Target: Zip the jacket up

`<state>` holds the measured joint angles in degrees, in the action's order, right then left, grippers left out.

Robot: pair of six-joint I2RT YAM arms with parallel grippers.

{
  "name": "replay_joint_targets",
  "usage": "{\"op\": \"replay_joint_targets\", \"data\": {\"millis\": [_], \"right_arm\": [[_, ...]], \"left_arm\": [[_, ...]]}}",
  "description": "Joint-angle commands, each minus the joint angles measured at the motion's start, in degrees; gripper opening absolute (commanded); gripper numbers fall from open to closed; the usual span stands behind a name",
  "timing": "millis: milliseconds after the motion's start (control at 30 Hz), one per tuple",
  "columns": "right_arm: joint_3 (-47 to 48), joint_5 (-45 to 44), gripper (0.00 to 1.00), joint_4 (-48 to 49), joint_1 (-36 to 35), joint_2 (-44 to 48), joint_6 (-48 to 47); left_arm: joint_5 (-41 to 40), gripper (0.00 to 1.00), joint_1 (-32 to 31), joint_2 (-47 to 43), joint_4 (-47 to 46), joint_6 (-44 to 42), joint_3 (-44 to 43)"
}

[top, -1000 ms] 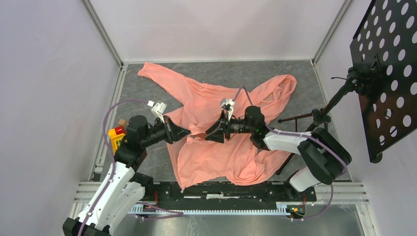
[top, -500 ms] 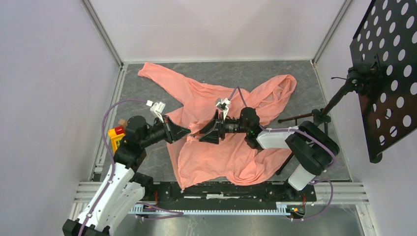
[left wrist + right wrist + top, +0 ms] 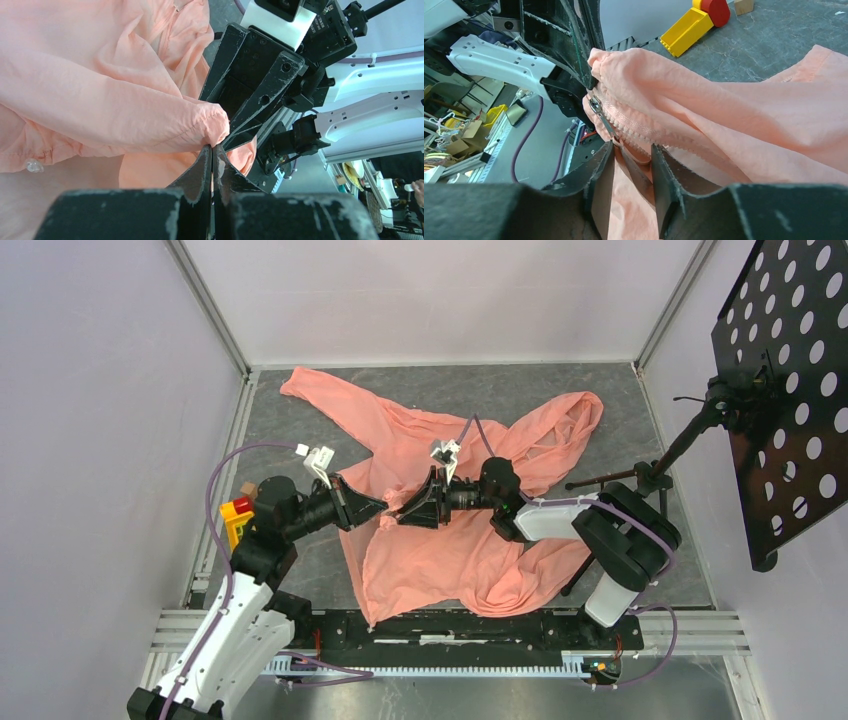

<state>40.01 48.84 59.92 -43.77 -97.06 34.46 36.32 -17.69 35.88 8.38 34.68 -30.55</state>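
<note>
Right hand (image 3: 634,150) slid leftward, parted astride toothed zipper (image 3: 624,122) (thin crinkly jacket (image 3: 440,560)); left hand (image 3: 212,150) clenches hem (image 3: 215,125).

jacket (image 3: 440,560) on table (image 3: 560,390), left gripper (image 3: 385,507) just left of right gripper (image 3: 402,517), mid-jacket

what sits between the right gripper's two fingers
The zipper pull tab of the jacket, with pink fabric behind it; the right wrist view shows it.
</note>
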Motion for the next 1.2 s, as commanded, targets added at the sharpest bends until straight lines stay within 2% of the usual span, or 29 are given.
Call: {"op": "replay_joint_targets", "data": {"millis": [0,300,533,633,800,867,967,1067,1167], "right_arm": [[1.8,-0.7,0.36,0.6,-0.2,0.6,-2.2],[2.0,-3.8,0.28,-9.7,-0.2,4.0,-9.5],[1.8,-3.1,0.29,-8.1,-0.2,4.5,-8.2],[1.8,-2.6,0.33,-6.9,-0.2,4.2,-7.5],[1.9,-1.5,0.32,-4.0,-0.2,3.4,-5.5],[1.9,-1.4,0.27,-3.4,-0.2,3.2,-5.2],[1.9,-2.6,0.11,-5.0,-0.2,3.6,-6.0],[3.6,-7.1,0.01,-16.0,0.0,4.9,-11.3],[5.8,-12.3,0.0,-28.6,0.7,5.6,-16.6]], "left_arm": [[0.3,0.02,0.3,-1.0,-1.8,2.0,-0.1],[-2.4,0.02,0.3,-2.2,1.6,1.1,-0.4],[-2.0,0.02,0.3,-2.1,1.0,1.8,-0.1],[-1.8,0.02,0.3,-2.2,0.8,2.0,0.0],[-1.7,0.02,0.3,-2.5,0.9,2.1,0.0],[-1.7,0.02,0.3,-2.6,1.2,2.0,-0.1],[-2.8,0.02,0.3,-2.7,2.6,1.7,-0.5],[-7.9,0.02,0.3,-3.0,7.2,1.2,-1.5],[-14.3,0.02,0.2,-4.2,12.3,0.2,-2.2]]}}
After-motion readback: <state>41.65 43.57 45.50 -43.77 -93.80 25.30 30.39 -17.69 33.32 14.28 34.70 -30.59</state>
